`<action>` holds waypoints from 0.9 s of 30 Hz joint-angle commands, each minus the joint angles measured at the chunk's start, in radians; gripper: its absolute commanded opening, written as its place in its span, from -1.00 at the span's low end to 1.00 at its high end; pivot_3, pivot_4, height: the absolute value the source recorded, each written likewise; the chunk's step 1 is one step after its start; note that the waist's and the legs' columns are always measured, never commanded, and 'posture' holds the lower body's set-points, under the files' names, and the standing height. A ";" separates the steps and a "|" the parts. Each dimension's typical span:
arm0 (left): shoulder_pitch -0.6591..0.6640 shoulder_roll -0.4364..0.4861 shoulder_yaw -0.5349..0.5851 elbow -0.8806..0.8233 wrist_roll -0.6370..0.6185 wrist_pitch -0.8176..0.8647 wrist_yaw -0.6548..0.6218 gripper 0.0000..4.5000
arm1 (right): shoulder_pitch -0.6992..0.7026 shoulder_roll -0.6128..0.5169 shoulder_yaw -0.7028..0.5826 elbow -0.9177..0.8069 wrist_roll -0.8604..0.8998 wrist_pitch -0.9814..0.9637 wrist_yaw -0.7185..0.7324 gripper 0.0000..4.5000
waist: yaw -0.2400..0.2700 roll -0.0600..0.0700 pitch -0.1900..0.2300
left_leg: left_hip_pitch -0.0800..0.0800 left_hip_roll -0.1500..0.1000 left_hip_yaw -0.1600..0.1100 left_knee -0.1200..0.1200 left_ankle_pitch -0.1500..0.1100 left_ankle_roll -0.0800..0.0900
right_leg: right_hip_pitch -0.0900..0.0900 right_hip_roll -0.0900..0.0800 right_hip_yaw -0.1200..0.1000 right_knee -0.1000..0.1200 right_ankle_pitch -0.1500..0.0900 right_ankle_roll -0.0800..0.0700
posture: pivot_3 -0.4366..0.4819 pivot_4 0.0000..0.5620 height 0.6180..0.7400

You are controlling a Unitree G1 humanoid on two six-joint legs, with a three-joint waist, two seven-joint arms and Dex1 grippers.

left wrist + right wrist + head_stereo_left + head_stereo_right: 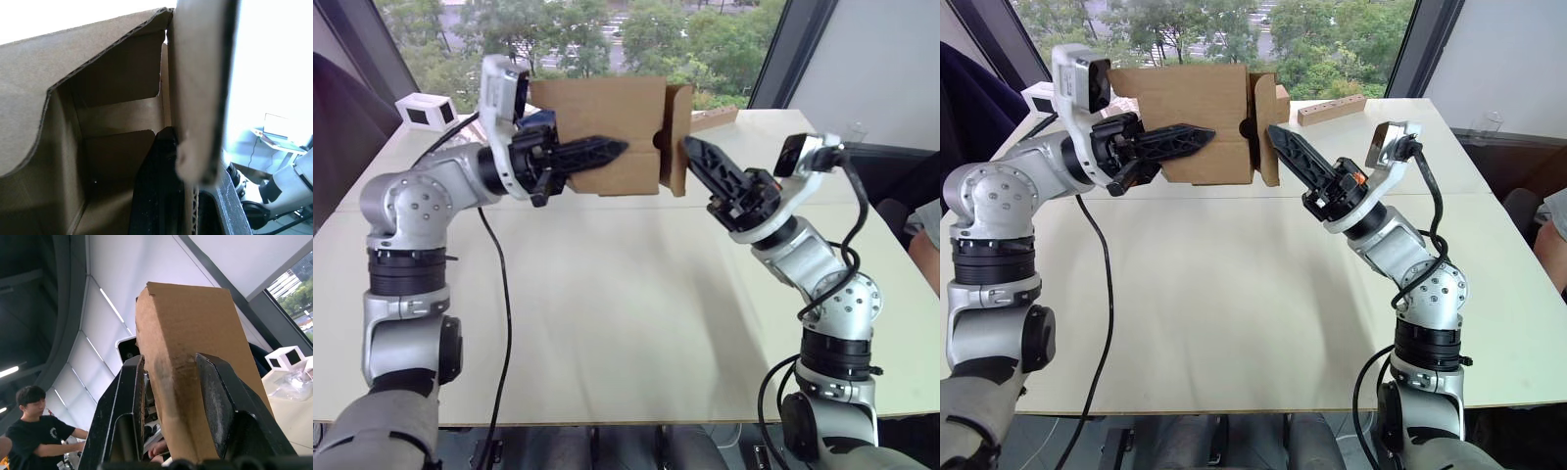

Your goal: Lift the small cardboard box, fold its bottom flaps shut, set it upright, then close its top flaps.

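The small cardboard box [597, 122] is held in the air on its side above the far part of the table [607, 313]. My left gripper [612, 149] is shut on the box's near wall, one finger [156, 186] inside and the other outside. At the box's right end a flap [677, 137] stands partly folded; I cannot tell whether it is one of the bottom flaps or the top flaps. My right gripper [168, 382] is open and straddles that flap [190, 338], whose face lies between its two fingers. The box's left end is open.
A white cube-shaped frame [426, 110] stands at the table's far left. A long thin bar [1332, 108] lies at the far right, with a clear glass [1489, 125] beyond it. A person [34, 431] shows in the right wrist view, and a sleeve [928, 235] at the right edge of both eye views.
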 commanded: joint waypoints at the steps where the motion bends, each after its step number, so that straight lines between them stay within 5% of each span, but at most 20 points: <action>1: -0.029 0.013 0.035 -0.008 -0.016 -0.005 -0.001 -1.00 | -0.006 0.010 -0.003 -0.016 -0.017 -0.032 -0.007 -0.35 | 0.000 0.000 0.000 | 0.000 0.000 0.000 0.000 0.000 0.000 | 0.000 0.000 0.000 0.000 0.000 0.000 | -0.05 -0.47 1.00; 4: -0.027 0.012 0.036 -0.011 -0.019 -0.004 0.002 -1.00 | -0.007 0.015 -0.003 -0.021 -0.017 -0.037 -0.009 -0.74 | 0.000 0.000 0.000 | 0.000 0.000 0.000 0.000 0.000 0.000 | 0.000 0.000 0.000 0.000 0.000 0.000 | -0.05 -0.47 1.00; 27: -0.013 -0.041 0.038 -0.008 -0.013 -0.030 0.034 -1.00 | -0.036 0.145 0.100 -0.081 -0.072 -0.105 -0.093 -0.74 | -0.001 0.000 0.000 | 0.000 0.000 0.000 0.000 0.000 0.000 | 0.000 0.000 0.000 0.000 0.000 0.000 | -0.05 -0.47 1.00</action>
